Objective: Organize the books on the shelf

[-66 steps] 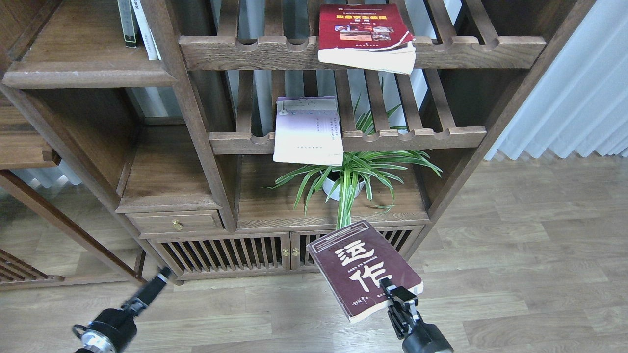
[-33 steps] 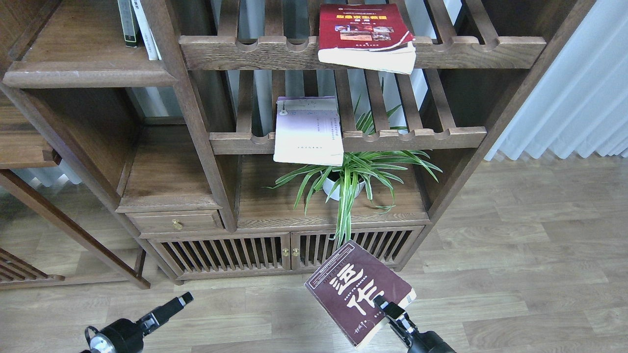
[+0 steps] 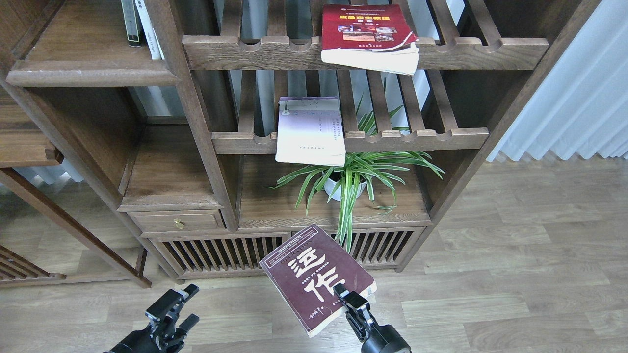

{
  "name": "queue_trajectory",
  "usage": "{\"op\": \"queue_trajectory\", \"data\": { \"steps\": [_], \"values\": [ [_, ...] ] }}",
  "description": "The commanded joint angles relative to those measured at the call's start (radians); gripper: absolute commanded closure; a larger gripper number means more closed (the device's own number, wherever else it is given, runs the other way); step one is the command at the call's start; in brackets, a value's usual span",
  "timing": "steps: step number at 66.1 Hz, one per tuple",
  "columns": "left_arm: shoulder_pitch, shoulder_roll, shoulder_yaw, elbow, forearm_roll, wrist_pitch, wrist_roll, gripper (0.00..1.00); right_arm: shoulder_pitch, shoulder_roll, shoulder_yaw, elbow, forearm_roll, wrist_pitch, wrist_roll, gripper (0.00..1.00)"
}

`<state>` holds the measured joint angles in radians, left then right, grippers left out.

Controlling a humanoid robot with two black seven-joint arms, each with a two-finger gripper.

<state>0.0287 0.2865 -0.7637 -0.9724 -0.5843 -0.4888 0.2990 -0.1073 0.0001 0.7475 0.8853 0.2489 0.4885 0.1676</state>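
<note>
My right gripper (image 3: 347, 295) is shut on the near edge of the dark maroon book (image 3: 314, 275) with big white characters, holding it flat in the air in front of the low cabinet doors. The bright red book (image 3: 365, 33) lies on the top slatted rack, overhanging its front rail. The pale lavender book (image 3: 309, 131) lies on the middle slatted rack, also overhanging. The solid dark-brown shelf (image 3: 93, 73) with a rounded lip is at the upper left. My left gripper (image 3: 181, 304) is open and empty, low at the bottom left.
A potted spider plant (image 3: 349, 179) stands on the lower board under the racks, its leaves hanging near the maroon book. Two upright books (image 3: 140, 24) stand at the front right of the solid shelf. A small drawer (image 3: 176, 221) and slatted cabinet doors (image 3: 221, 252) lie below.
My right gripper has carried the maroon book to the left. My left gripper has moved right and turned, so its two fingers now show apart.
</note>
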Motion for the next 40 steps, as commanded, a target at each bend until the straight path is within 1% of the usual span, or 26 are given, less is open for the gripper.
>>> {"op": "queue_trajectory", "data": {
  "steps": [1,18,34,40],
  "values": [
    [-0.006,-0.020,0.034,0.024,-0.003,0.000,-0.006,0.04,0.000,0.000,-0.016,0.023,0.006,0.000,0.001,0.96],
    [-0.018,-0.145,0.032,0.037,-0.003,0.000,-0.006,0.04,0.001,0.000,-0.154,0.049,0.013,0.000,-0.002,0.96],
    [-0.023,-0.173,0.032,0.046,0.000,0.000,-0.006,0.04,0.001,0.000,-0.184,0.069,0.013,0.000,-0.002,0.96],
    [-0.030,-0.185,0.032,0.067,0.001,0.000,-0.006,0.04,0.001,0.000,-0.184,0.076,0.015,0.000,-0.002,0.96]
  ]
}}
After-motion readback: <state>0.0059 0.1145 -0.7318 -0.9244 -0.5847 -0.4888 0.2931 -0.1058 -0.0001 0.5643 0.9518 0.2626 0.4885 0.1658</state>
